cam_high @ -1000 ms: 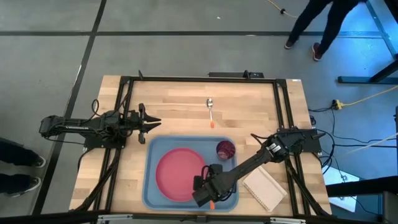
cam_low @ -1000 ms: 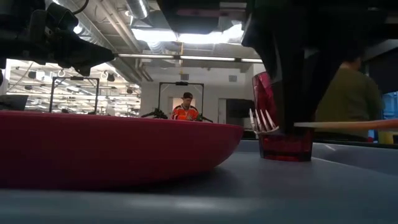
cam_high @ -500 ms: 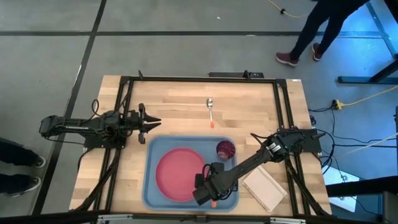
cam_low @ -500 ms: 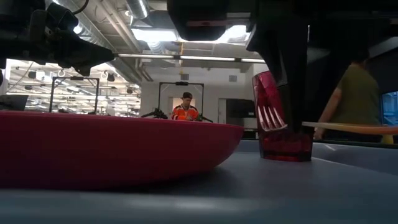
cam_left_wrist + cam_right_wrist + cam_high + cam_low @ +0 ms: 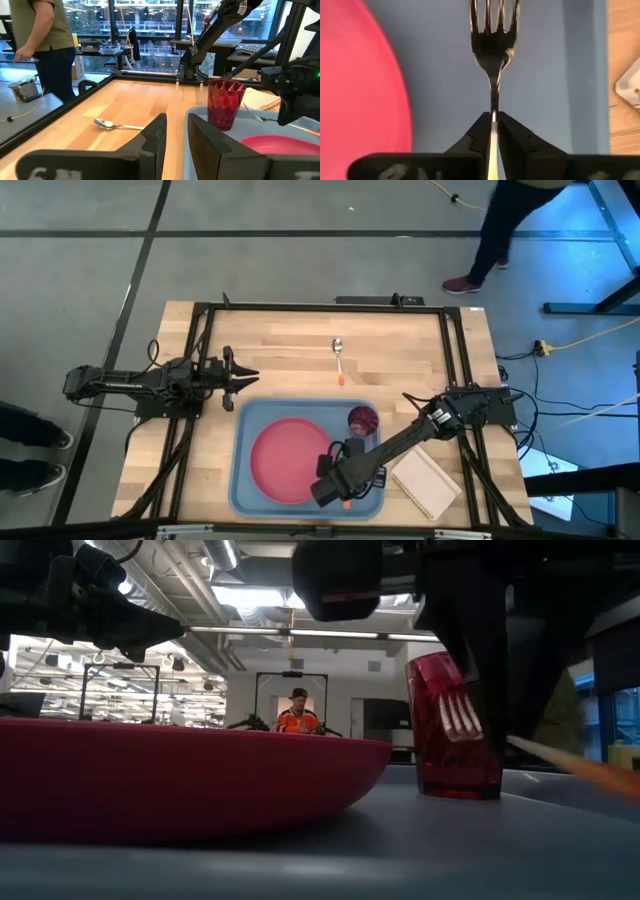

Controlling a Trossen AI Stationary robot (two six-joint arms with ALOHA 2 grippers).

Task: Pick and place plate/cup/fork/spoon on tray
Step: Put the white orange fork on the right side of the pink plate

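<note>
Here the tray [image 5: 243, 480] sits at the near middle of the wooden table [image 5: 290, 350], its near rim close to the table's near edge, with bare wood open on its far side and to its left. Inside it the plate [image 5: 285, 460] fills the left and middle, and the cup [image 5: 362, 419] stands upright in the far right corner, apart from the plate. Along the tray's right strip, between plate and rim, the right gripper [image 5: 492, 125] pinches the fork [image 5: 493, 40] by its neck (fingers narrow around the metal, tines pointing to the far side); in the low view the fork [image 5: 462, 712] slants, tines raised in front of the cup. The spoon [image 5: 339, 356] lies alone on the far wood, its handle end close to the tray's far rim. A white notepad [image 5: 424, 484] lies just right of the tray. The left gripper [image 5: 244, 378] waits over the wood left of the tray's far corner, fingers narrowly parted and holding nothing. No readable writing shows.
</note>
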